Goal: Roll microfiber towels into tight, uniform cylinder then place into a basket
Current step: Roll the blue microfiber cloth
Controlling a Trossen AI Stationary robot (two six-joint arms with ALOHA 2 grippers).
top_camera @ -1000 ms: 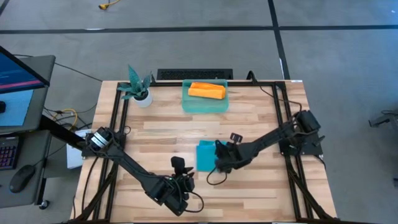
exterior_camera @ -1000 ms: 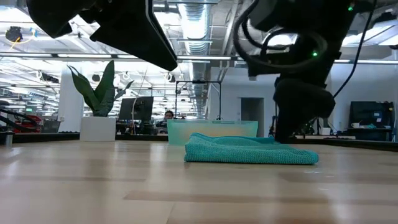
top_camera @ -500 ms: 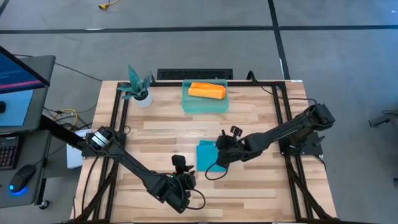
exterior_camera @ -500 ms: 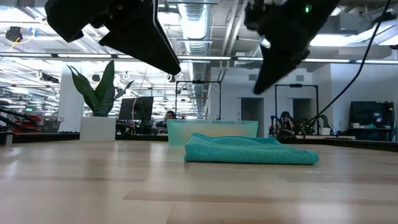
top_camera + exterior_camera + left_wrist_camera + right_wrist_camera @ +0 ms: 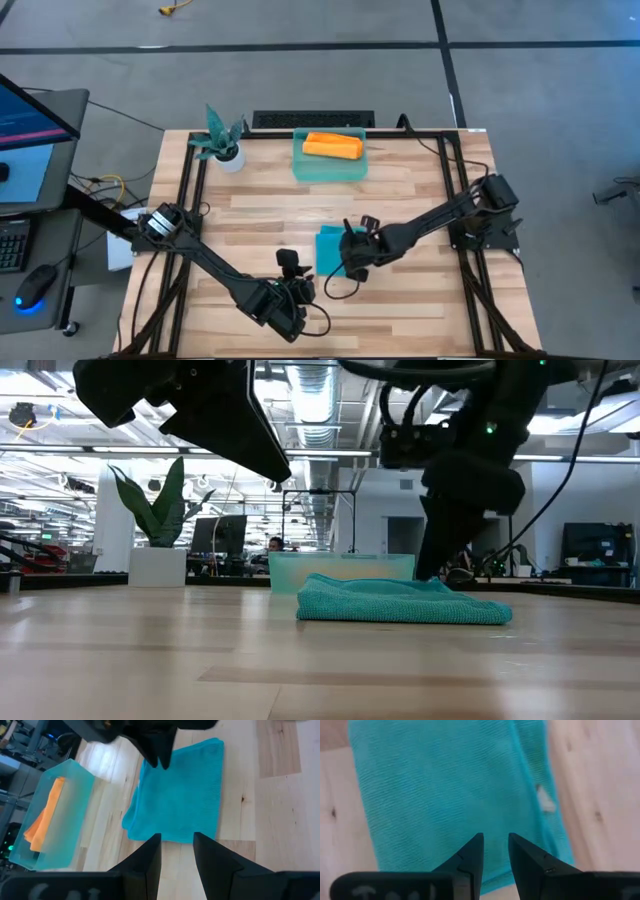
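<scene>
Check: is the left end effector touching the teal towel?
Apart. The low view shows the left end effector raised well above the teal towel, with clear background between them.

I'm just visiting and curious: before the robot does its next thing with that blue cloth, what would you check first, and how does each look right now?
1. Orange towel already in the basket: ok.
2. Blue towel rolled up: not ok, it lies flat and folded on the table.
3. Right gripper over the blue towel, fingers slightly apart, holding nothing: ok.
4. Left gripper just off the towel's near edge, holding nothing: ok.
5. Room left in the basket beside the orange towel: ok.
6. Plant well away from the towel: ok.
</scene>
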